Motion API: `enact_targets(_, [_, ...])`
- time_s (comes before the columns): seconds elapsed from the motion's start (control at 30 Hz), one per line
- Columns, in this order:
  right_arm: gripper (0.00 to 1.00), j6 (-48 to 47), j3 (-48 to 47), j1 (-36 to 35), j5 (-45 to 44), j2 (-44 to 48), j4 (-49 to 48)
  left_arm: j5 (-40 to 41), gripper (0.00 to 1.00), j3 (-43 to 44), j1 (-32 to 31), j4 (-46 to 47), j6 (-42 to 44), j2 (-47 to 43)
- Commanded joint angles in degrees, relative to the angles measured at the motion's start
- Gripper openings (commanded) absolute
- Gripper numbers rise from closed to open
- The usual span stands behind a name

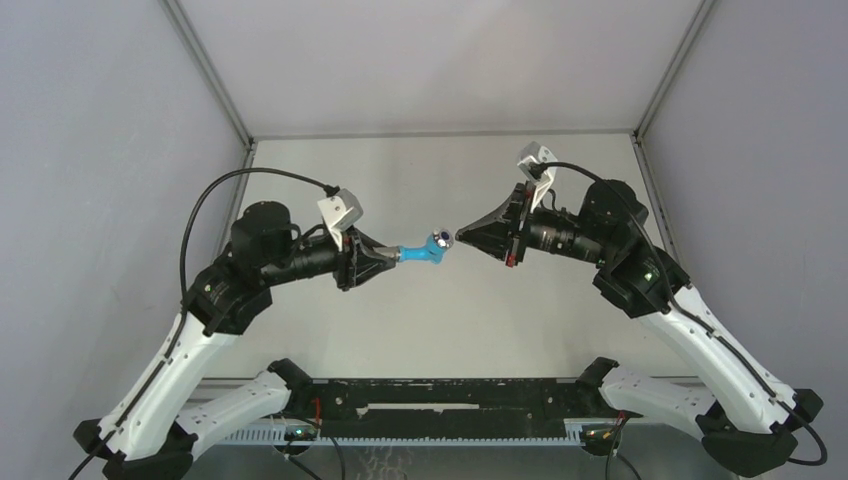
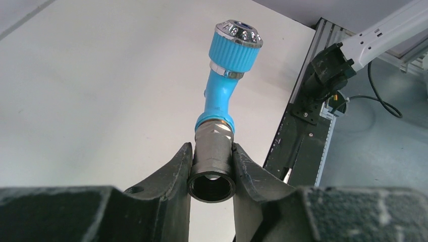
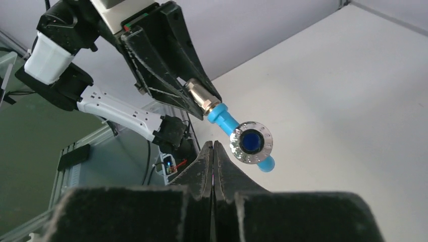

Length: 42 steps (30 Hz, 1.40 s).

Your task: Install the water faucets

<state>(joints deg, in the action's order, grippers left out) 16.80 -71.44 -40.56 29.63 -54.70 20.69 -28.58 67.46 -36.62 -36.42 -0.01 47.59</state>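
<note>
The water faucet [image 1: 425, 250], a bright-blue bent tap with a silver-rimmed head, hangs in the air above the middle of the table. My left gripper [image 1: 392, 255] is shut on its grey metal threaded end [image 2: 213, 146], and the blue body [image 2: 220, 96] points away from the fingers. In the right wrist view the head [image 3: 251, 142] faces the camera, just right of my right gripper [image 3: 212, 143]. That gripper is shut with nothing between its fingers. From above, the right gripper [image 1: 460, 238] points at the head from the right, a small gap apart.
A white table top [image 1: 440, 170] lies under both arms, enclosed by grey walls. A black rail [image 1: 440, 400] with the arm bases runs along the near edge. The right arm's base [image 2: 330, 65] shows in the left wrist view.
</note>
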Motion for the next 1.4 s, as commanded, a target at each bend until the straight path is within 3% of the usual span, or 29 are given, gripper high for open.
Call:
enact_targets(0.0, [0.00, 0.33, 2.50, -0.58, 1.59, 1.03, -5.44, 0.52, 0.00, 2.76, -0.43, 1.36, -1.95, 1.01])
enact_targets(0.53, [0.00, 0.87, 2.23, -1.46, 0.67, -6.73, -3.56, -1.48, 0.00, 3.06, -0.46, 1.27, -2.13, 0.37])
enact_targets(0.63, [0.13, 0.57, 1.87, -1.46, -2.28, -6.49, -2.91, -2.03, 0.00, 3.88, -0.44, 0.82, -2.93, 0.56])
enact_targets(0.73, [0.42, 0.76, 1.89, -1.37, -6.56, -4.59, -2.31, -2.13, 0.00, 4.26, -0.43, 0.70, -3.53, 0.63])
enact_targets(0.83, [0.55, 0.41, 3.20, -1.35, -10.23, -1.68, -2.87, -2.73, 0.00, 4.08, -0.44, 1.13, -3.93, 0.70])
enact_targets(0.97, [0.70, 0.88, 12.91, -0.78, -10.90, 5.07, -13.13, -4.14, 0.00, 4.61, -0.46, 1.62, -4.22, 0.89])
enact_targets(1.17, [0.84, -4.58, 30.05, -0.66, 0.74, 15.18, -36.45, -6.11, 0.00, 5.05, -0.40, 1.86, -4.03, 0.19])
enact_targets(1.37, [0.86, -2.18, 33.21, 0.55, 7.60, 13.92, -42.39, -10.51, 0.00, 4.62, -0.34, 4.75, -4.55, -1.45])
